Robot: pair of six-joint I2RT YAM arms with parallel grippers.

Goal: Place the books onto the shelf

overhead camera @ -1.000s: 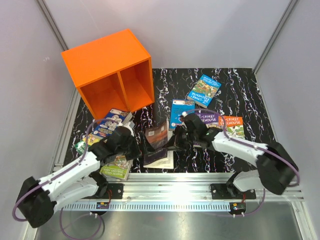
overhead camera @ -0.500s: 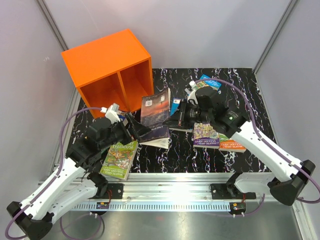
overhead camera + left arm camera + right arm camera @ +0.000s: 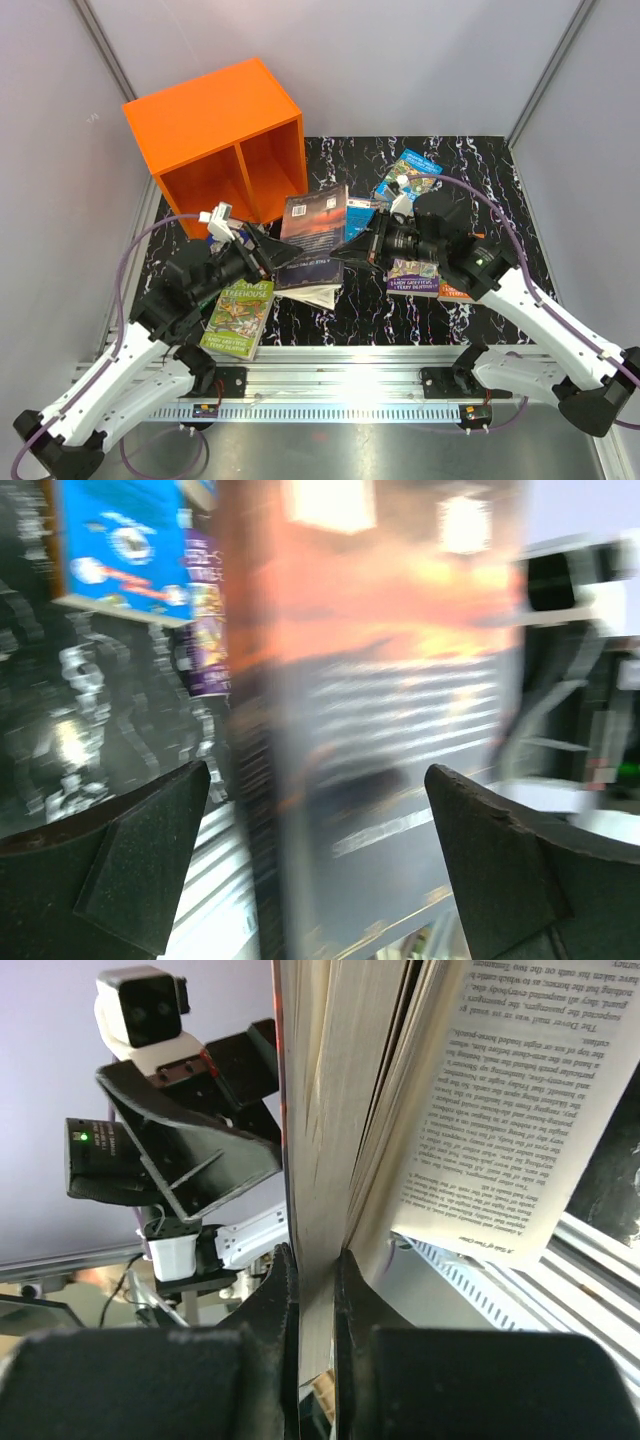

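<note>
Dark book (image 3: 315, 222): raised off the table (image 3: 500, 170) since a second ago. Long axis steeply tilted, upper end toward the shelf (image 3: 215, 115), loose pages sagging open. Right gripper (image 3: 312, 1260) pinches its page block. Left gripper (image 3: 318, 772) is spread wide, with the cover just ahead of its jaws.

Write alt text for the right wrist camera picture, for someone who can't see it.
The right tool grips an open book by its edge, one printed page fanning out to the right. Behind, on the left, is the other arm's black camera.
</note>
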